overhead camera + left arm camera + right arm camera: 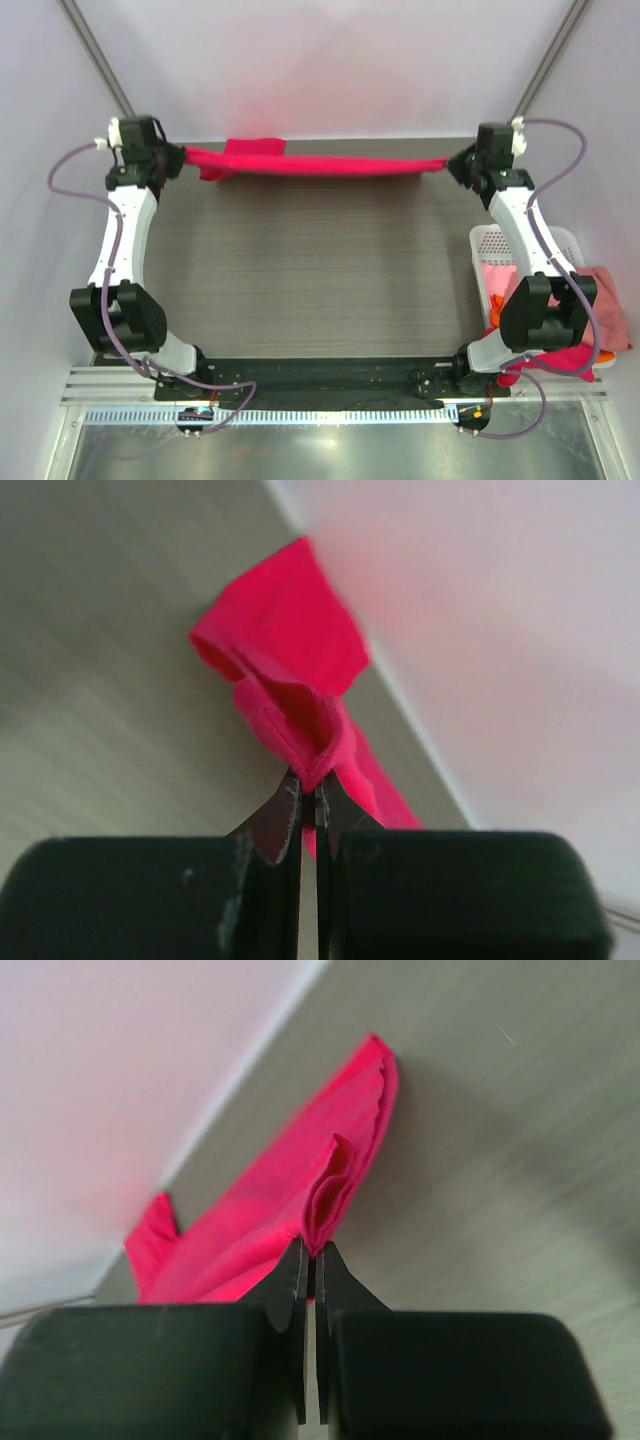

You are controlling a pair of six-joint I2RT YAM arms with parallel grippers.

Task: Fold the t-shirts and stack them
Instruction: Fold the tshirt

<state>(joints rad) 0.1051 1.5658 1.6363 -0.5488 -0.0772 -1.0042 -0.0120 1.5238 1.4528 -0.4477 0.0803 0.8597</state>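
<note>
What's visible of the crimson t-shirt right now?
The crimson t-shirt is soft, plain cloth, pulled into a taut horizontal band along the far edge of the table. The left gripper and right gripper each pinch one bunched end, jaws shut. A sleeve-like flap sticks out near the left end. Whether the band touches the tabletop is unclear.

- The right gripper (312, 1255), with thin black fingers, was pinched on a bunched fold of the bright crimson-red cloth t-shirt (290, 1200).
- The shirt stretched away above the grey wood-grain table (500, 1160).
- A pale, plain wall (120, 1060) rose at the table's far edge.
</note>
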